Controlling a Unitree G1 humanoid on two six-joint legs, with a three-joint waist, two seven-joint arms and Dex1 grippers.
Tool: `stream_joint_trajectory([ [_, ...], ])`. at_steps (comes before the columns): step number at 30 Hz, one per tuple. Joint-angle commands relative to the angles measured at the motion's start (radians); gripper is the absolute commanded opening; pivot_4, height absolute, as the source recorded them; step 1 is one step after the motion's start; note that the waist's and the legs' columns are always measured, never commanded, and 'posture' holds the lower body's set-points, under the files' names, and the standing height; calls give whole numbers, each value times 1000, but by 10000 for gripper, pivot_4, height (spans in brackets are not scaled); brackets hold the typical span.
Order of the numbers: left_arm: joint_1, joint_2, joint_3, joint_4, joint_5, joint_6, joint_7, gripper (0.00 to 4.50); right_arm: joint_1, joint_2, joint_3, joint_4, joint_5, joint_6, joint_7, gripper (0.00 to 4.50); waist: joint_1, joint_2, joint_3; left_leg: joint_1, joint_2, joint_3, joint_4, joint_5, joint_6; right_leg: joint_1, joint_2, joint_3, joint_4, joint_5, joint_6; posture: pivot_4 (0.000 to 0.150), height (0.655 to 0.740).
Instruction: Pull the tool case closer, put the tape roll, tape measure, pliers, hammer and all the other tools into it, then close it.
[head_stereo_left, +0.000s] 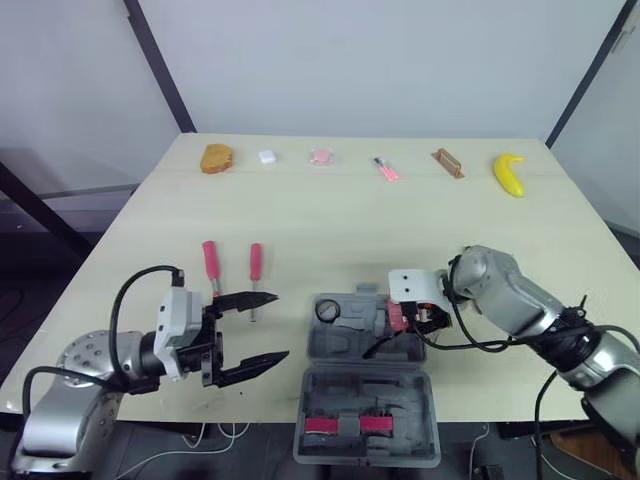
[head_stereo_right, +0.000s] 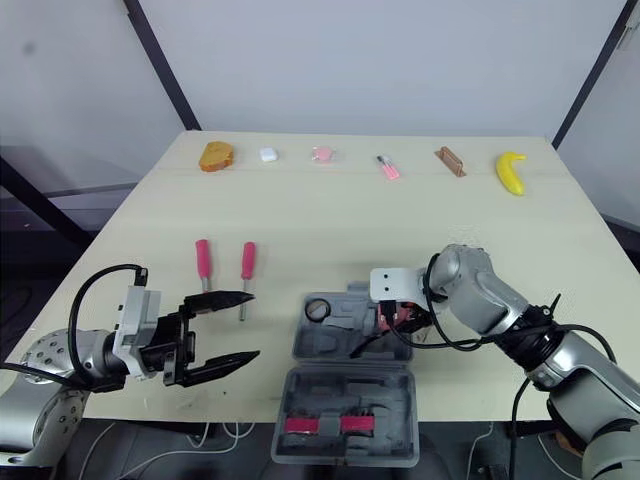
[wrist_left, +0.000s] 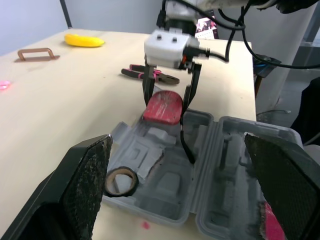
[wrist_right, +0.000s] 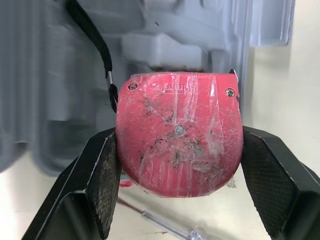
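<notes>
**Tape measure clamped at the far right corner of the open case**

Your right gripper (wrist_left: 168, 100) is clenched on the red tape measure (wrist_right: 179, 135), with one finger on each narrow edge and the broad flat face turned to the wrist camera. It hangs at the far right corner of the tool case (head_stereo_left: 330, 400); you cannot tell whether it touches the rim. Its black strap (wrist_left: 186, 145) trails down into the grey tray.

The case lies open at the near edge, with its hinge running left to right. One half is far and one is near, and the near half juts past the table edge. The tape roll (head_stereo_left: 326, 310) lies flat in the far left recess. The pliers (wrist_left: 150, 75) lie on the table just right of the case, long axis near to far; which end is the nose you cannot tell.

Your left gripper (head_stereo_left: 280, 325) is spread wide and empty, left of the case, with its tips pointing right. Just beyond it two screwdrivers (head_stereo_left: 209, 260) (head_stereo_left: 256, 262) lie side by side, red handles far and shafts pointing near.

The surface is a pale wooden table (head_stereo_left: 400, 220); behind it stand pale walls crossed by dark slanted bars.

Your count:
- One case, one tape roll, one tape measure and one pair of pliers.
- Three screwdrivers: two red-handled and one clear-handled, right of the case.
- Two red pieces (head_stereo_left: 322, 425) in the near half.
- Six small things along the far edge, left to right: a brown lump (head_stereo_left: 215, 158), a white piece (head_stereo_left: 266, 156), a pink piece (head_stereo_left: 321, 156), a pink stick (head_stereo_left: 386, 168), a brown handle (head_stereo_left: 448, 162) and a banana (head_stereo_left: 509, 173).
</notes>
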Motion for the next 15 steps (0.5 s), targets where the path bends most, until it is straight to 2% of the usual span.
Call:
stream_joint_trajectory([
  [1, 4, 8, 24, -34, -11, -1, 7, 45000, -16, 10, 0, 2, -40, -2, -4, 29663, 0, 0, 0, 0, 0, 0, 0, 0, 0, 0, 0, 0, 0, 0, 0, 1500, 7400],
  [7, 9, 6, 21, -36, 1, 5, 33, 45000, -1, 60, 0, 28, -71, -2, -30, 29663, -3, 0, 0, 0, 0, 0, 0, 0, 0, 0, 0, 0, 0, 0, 0, 1500, 7400],
  [15, -1, 3, 16, -36, -6, 14, 35, 45000, 31, 62, -5, 14, -85, -14, -37, 29663, -2, 0, 0, 0, 0, 0, 0, 0, 0, 0, 0, 0, 0, 0, 0, 1500, 7400],
])
